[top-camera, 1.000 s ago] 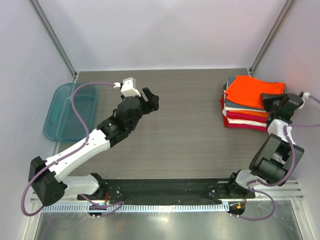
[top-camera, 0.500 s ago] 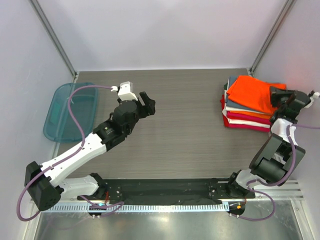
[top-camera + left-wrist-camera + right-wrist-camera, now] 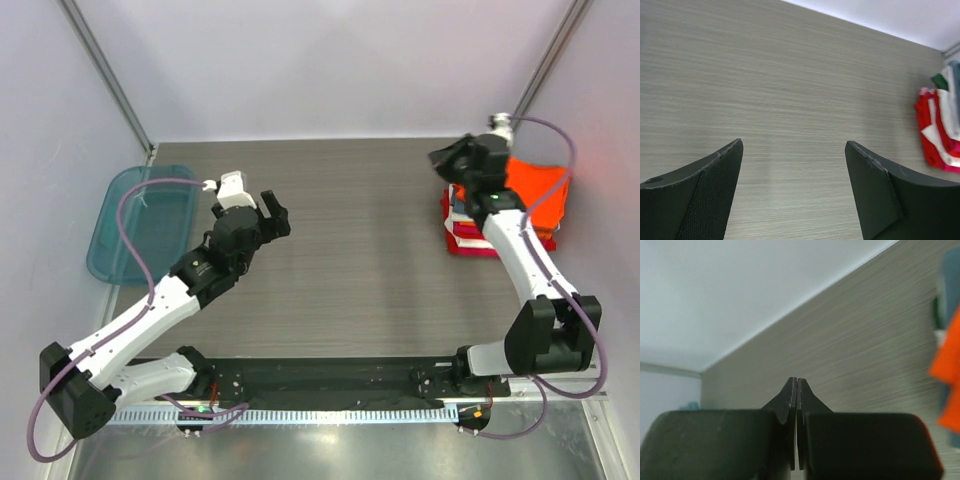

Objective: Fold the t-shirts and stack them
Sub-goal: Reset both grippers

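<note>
The t-shirts lie folded in one stack at the table's right side. A bright orange shirt is on top, with white, blue-grey, orange and crimson layers under it. My right arm reaches over the stack. My right gripper is shut and empty, above the table just left of the stack's back corner. In the right wrist view the jaws are pressed together, with orange cloth at the right edge. My left gripper is open and empty over the middle left of the table. It sees the stack far to the right.
A translucent teal plastic tub lies at the table's left edge. White walls and metal corner posts enclose the back and sides. The arm bases stand on a black rail at the near edge.
My right arm has swung from the stack's right side across it to its back left corner, gripper shut. My left arm has drawn back toward the left and near side, still open.
</note>
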Available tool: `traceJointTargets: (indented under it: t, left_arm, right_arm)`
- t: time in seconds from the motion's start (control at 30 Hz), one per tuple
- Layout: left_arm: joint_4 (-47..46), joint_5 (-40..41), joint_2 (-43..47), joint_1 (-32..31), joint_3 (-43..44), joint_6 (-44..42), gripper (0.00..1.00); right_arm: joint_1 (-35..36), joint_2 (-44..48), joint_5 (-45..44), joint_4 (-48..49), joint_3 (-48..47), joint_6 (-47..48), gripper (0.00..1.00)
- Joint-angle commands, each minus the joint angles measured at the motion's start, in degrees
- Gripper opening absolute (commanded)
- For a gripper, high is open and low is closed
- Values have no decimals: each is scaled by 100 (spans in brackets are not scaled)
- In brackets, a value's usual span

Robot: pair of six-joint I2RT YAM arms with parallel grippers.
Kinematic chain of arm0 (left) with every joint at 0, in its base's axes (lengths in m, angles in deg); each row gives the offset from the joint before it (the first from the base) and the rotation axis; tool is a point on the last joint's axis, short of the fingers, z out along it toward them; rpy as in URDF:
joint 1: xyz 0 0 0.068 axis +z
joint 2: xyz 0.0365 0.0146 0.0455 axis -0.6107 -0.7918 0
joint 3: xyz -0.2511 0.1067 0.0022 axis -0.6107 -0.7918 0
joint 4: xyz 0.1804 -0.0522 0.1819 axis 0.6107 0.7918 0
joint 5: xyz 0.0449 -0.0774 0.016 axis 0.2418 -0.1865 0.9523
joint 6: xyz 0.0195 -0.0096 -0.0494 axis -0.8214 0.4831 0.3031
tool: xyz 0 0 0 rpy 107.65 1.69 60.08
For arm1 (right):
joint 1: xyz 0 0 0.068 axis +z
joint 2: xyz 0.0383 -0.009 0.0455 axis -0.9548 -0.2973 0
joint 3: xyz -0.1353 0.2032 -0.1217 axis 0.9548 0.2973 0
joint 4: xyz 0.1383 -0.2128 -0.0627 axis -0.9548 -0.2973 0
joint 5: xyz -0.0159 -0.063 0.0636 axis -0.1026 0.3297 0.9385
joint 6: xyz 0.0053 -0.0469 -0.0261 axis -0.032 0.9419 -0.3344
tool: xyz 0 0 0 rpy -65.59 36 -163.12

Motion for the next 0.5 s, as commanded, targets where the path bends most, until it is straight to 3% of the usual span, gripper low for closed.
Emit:
traceJointTargets:
  t: [0.0,0.17,0.27,0.3,0.33,0.4,0.47]
  left_arm:
    - [310,217,175,200,-238,6,84]
    - [337,262,360,236,-879,261,83]
    - [65,270,597,245,-1564,332,82]
    - [-179,227,763,245,-1748,306,82]
    - [-286,200,834,245,-1959,271,82]
    - [-654,-124,1140,236,-2487,-87,85]
    - [-910,-292,1396,236,-2890,-265,87]
  right_arm:
    - [1277,341,-1435,-556,-105,1124,1]
    - [2728,464,-2255,-539,482,1968,2]
    - [3485,561,-2608,-215,1273,2285,9]
    - [3686,666,-2625,-74,1528,2286,14]
    - [3749,728,-2669,206,2043,2260,36]
    - [3811,1007,-2652,637,2600,2102,58]
    - [3829,1246,-2652,1218,3347,2093,72]
